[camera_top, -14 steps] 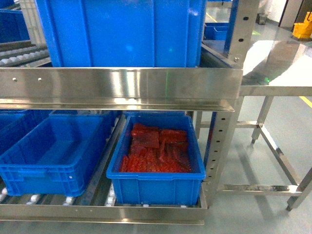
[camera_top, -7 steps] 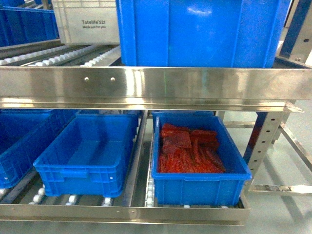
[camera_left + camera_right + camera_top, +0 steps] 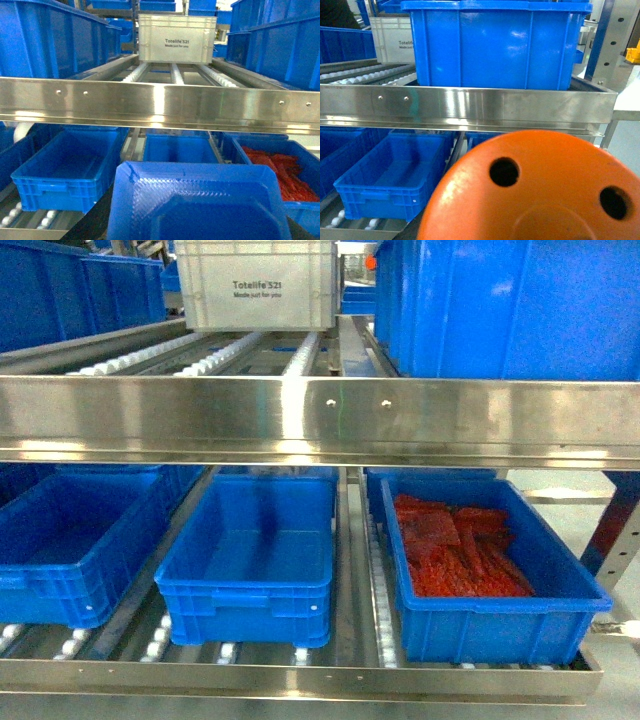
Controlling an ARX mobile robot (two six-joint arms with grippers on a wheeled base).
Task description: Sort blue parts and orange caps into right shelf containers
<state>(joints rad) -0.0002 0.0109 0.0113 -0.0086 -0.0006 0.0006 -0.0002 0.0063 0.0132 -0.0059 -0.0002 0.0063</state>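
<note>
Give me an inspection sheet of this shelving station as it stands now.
Surface: steel roller shelf, two tiers, rollers visible on both.
Job's things: lower tier holds three blue bins; the right bin is filled with red-orange pieces, the middle bin and left bin look empty. A blue part fills the left wrist view; an orange cap with two holes fills the right wrist view.
Clutter: white crate on the upper tier.
Grippers: jaws partly visible at the bottom of both wrist views.
Cables: nothing seen.
Surroundings: large blue bin upper right; grey floor.
</note>
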